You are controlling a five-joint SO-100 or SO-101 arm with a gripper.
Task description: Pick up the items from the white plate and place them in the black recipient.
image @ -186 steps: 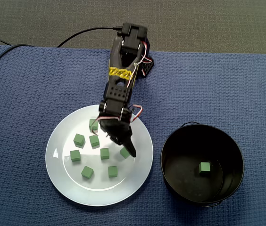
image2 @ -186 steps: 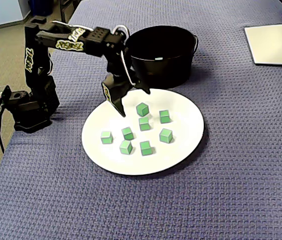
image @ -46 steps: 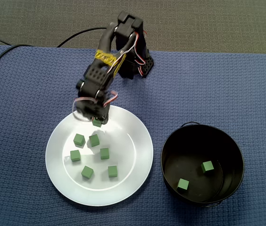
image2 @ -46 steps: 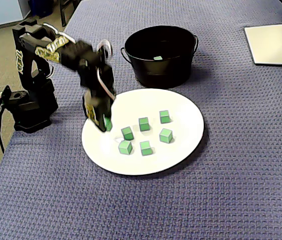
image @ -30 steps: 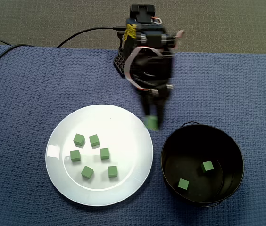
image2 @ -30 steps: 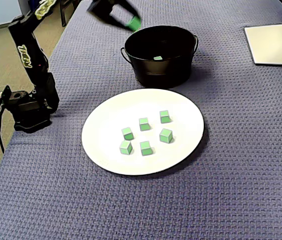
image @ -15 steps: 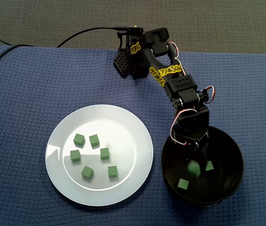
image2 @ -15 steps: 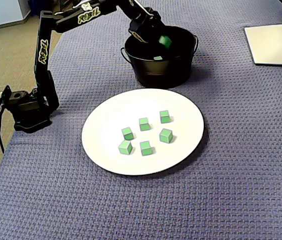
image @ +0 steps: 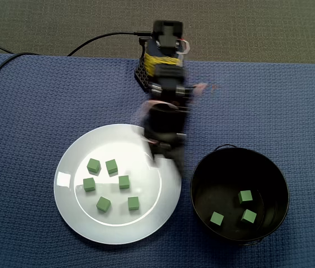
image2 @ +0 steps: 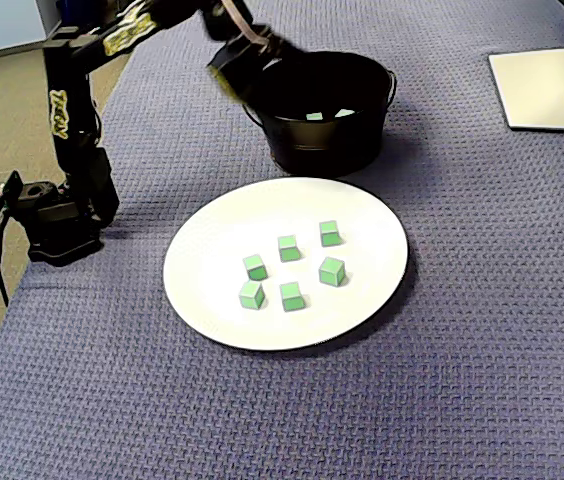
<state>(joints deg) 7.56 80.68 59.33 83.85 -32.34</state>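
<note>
The gripper [image: 171, 162] is a blur over the plate's [image: 146, 223] right edge in a fixed view; whether it is spread or pressed together, I can't tell. Six green cubes [image: 124, 181] sit on the plate. Three more cubes [image: 246, 196] lie in the pot [image: 197, 187] beside the plate.

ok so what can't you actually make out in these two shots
gripper: motion-blurred in both fixed views; open or shut cannot be told.
white plate: its right rim in a fixed view, covered by the blurred arm.
black recipient: its floor in a fixed view, hidden by its near wall; only green slivers show.
</note>
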